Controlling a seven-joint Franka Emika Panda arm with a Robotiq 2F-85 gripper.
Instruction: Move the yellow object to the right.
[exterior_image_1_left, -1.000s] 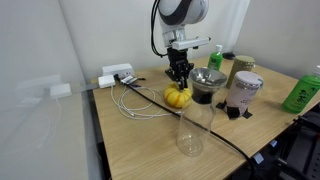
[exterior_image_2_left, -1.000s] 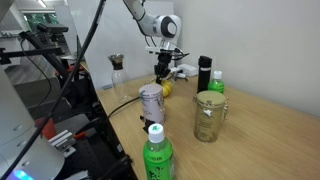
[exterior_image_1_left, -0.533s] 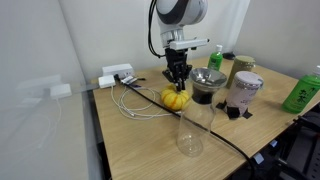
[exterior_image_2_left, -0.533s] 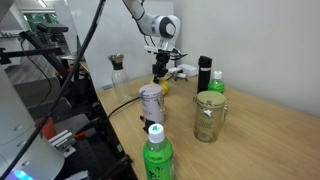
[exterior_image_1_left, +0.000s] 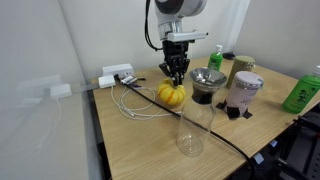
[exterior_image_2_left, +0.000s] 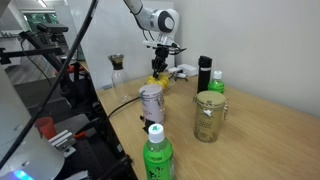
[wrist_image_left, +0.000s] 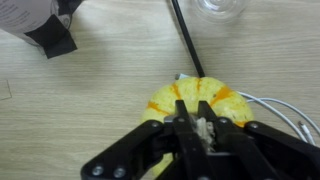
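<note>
- The gripper (exterior_image_1_left: 177, 73) hangs at the upper centre of the frame, jaws clamped on the top of the yellow object (exterior_image_1_left: 171, 95).
- The yellow object is mid-frame, just left of a clear glass bottle (exterior_image_1_left: 192, 126) with a dark neck.

Oblique exteriors sharing table (exterior_image_1_left: 130, 150); wrist downward.

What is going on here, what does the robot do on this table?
The robot's gripper is closed on the top of the yellow object, a small ribbed pumpkin shape, over the wooden table. White cables lie beside it and a clear glass bottle stands nearby. The yellow object is slightly lifted off the table.
</note>
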